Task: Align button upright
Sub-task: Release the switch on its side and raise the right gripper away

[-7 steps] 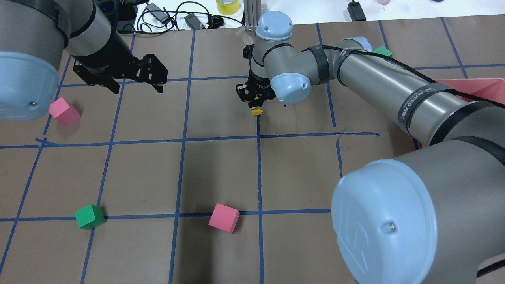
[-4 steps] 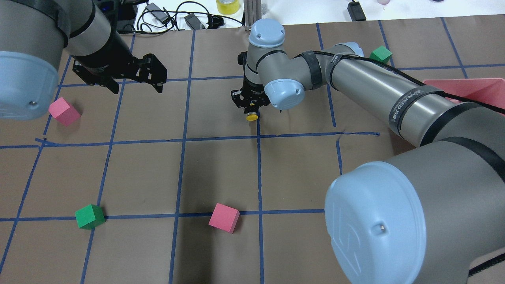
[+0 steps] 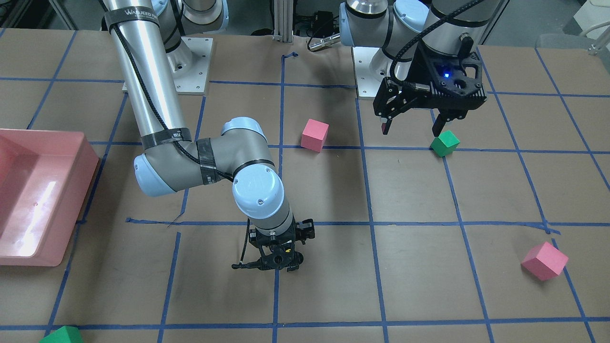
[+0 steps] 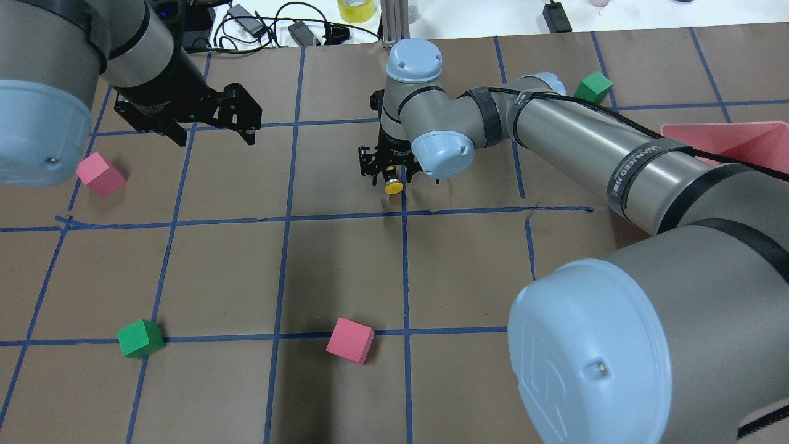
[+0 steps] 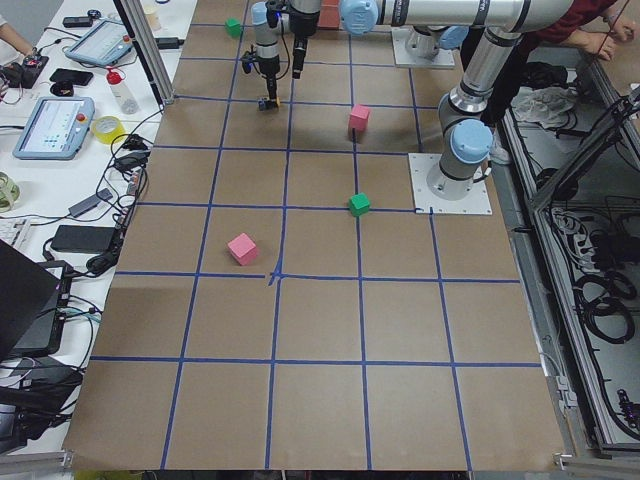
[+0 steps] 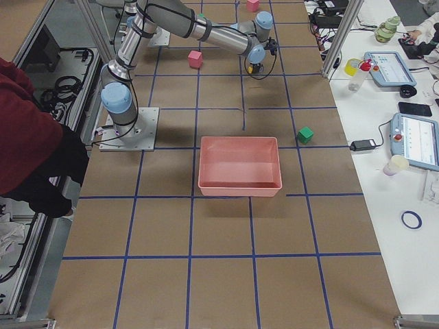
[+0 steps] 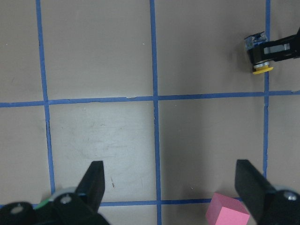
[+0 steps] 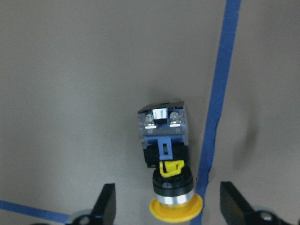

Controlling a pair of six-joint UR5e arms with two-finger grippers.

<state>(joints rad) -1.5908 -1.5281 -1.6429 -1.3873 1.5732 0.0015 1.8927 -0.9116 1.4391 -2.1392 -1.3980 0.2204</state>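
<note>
The button (image 8: 164,140) lies on its side on the brown table, grey-black block away from the camera and yellow cap (image 8: 176,208) toward it, beside a blue tape line. My right gripper (image 8: 168,206) is open right above it, one finger on each side, touching neither. In the overhead view the cap (image 4: 393,188) shows just below the right gripper (image 4: 389,172). My left gripper (image 4: 214,137) is open and empty, high over the far left of the table. The left wrist view shows the button (image 7: 259,51) far off.
Pink cubes (image 4: 100,174) (image 4: 349,340) and green cubes (image 4: 140,338) (image 4: 594,86) lie scattered on the table. A pink tray (image 4: 739,139) stands at the right. In the front view a green cube (image 3: 444,143) lies just below the left gripper (image 3: 412,126).
My right wrist has moved left and a little toward the robot. The button's cap now shows lower and farther left, and the right fingers look spread wider. The left arm has not moved.
</note>
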